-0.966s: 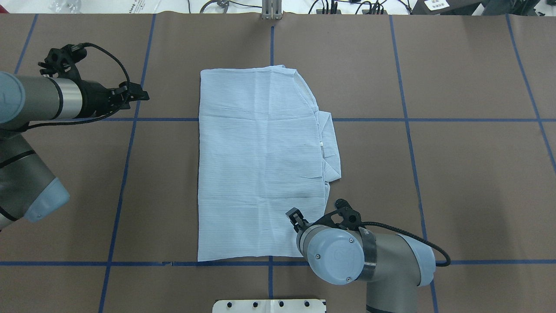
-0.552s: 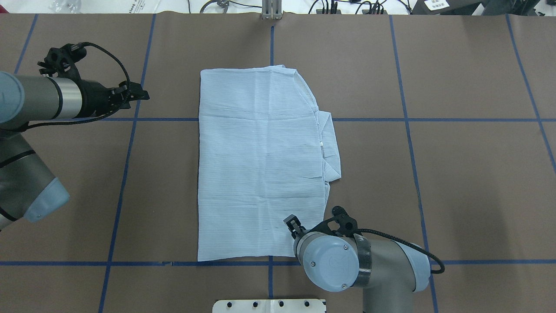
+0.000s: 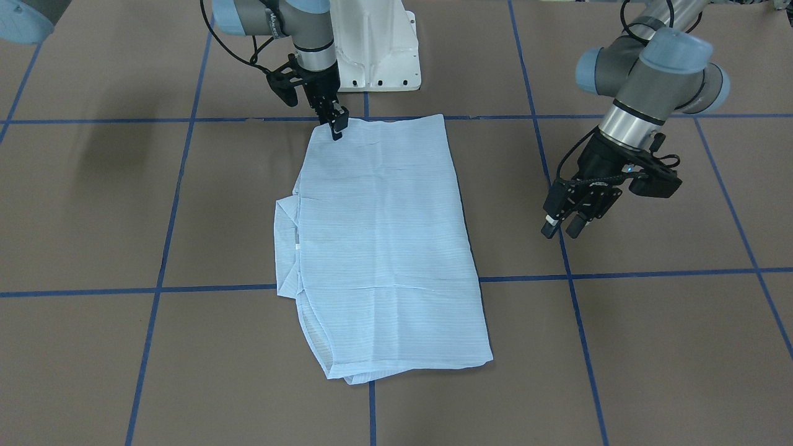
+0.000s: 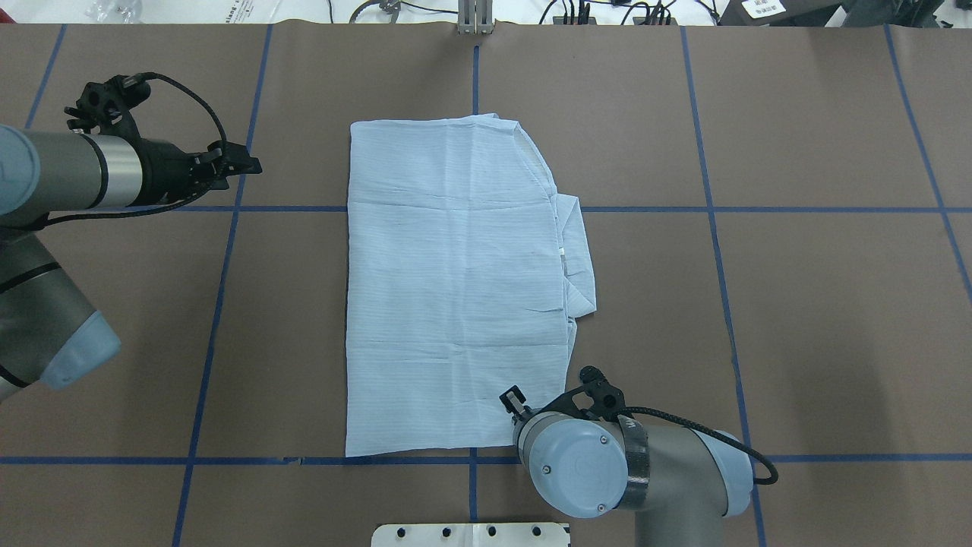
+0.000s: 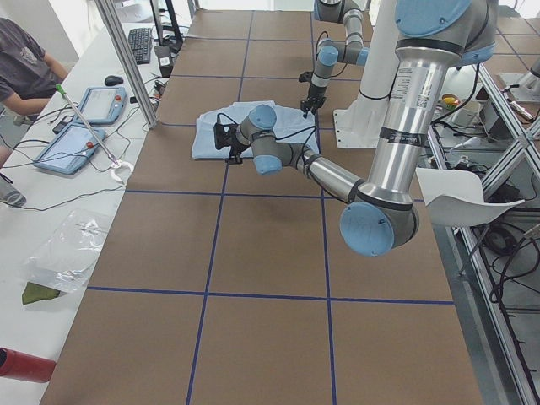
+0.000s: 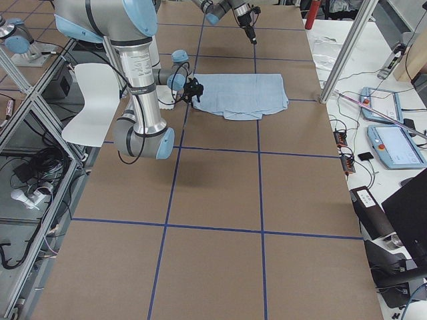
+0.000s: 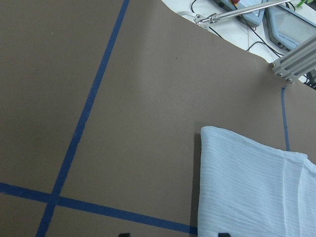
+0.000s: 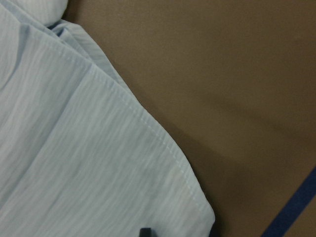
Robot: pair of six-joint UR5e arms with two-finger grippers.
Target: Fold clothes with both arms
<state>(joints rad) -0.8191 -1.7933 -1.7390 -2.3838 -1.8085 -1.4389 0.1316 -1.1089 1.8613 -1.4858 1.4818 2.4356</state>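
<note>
The clothes are one light blue shirt [image 3: 384, 241] [image 4: 456, 289], folded into a long rectangle in the middle of the brown table. Its collar part sticks out on the robot's right side. My right gripper [image 3: 337, 129] [image 4: 514, 396] stands low over the shirt's near right corner and is open. In the right wrist view that hemmed corner of the shirt [image 8: 89, 163] lies just ahead of the fingertips. My left gripper [image 3: 562, 230] [image 4: 250, 163] hangs open above bare table, well to the left of the shirt. The left wrist view shows the shirt's far left corner [image 7: 247, 187].
Blue tape lines [image 4: 220, 289] divide the table into squares. The white pedestal base [image 3: 378, 49] stands at the near edge behind the right gripper. A seated person [image 5: 25, 67] and tablets [image 5: 80, 126] are on a side bench beyond the far edge.
My right gripper has drawn back toward the robot along the shirt's right edge, closer to the near corner. The left arm has barely moved.
</note>
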